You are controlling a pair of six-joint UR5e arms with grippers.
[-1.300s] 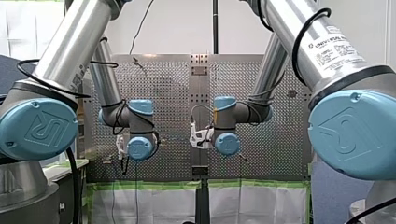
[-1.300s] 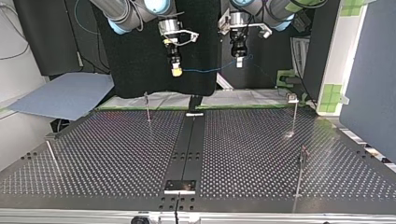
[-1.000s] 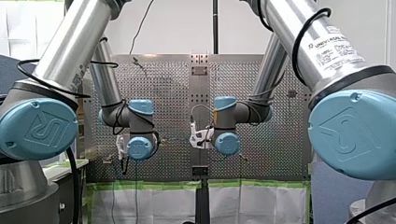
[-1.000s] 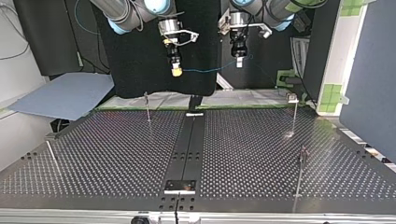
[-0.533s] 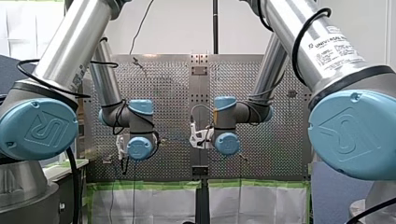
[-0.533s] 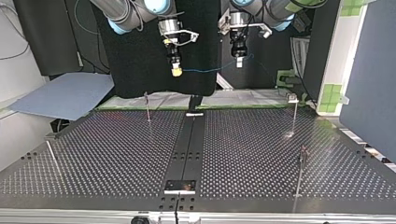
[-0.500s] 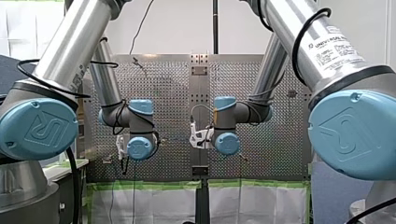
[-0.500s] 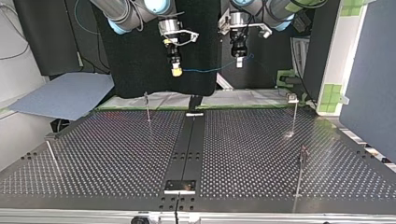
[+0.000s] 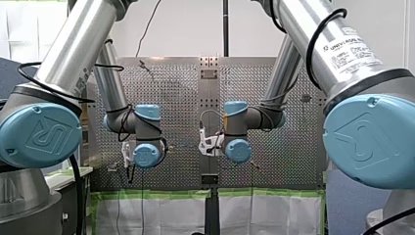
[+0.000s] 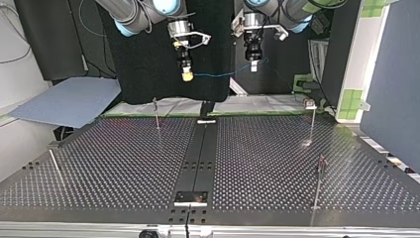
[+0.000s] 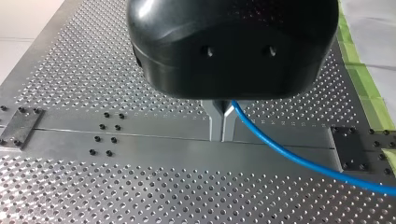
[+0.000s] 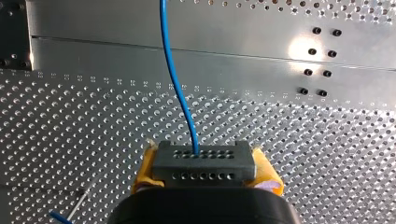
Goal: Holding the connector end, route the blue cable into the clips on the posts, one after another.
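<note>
My right gripper (image 10: 186, 75) clamps the dark grey connector block (image 12: 204, 167); the thin blue cable (image 11: 289, 156) spans across to my left gripper (image 11: 222, 122), pinched on it, both high above the slim clip post (image 10: 156, 114).

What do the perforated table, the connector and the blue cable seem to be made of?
Perforated table: likely bare metal, satin, catching glare. Connector: probably matte grey plastic, moulded holes. Blue cable: smooth, slightly glossy sheath, perhaps plastic or rubber.

A cable (image 10: 223, 74) spans left hand (image 10: 253, 67) to right hand (image 10: 186, 75); below lies open air, then thin posts (image 10: 156, 113) on the worktop (image 10: 124, 163).
</note>
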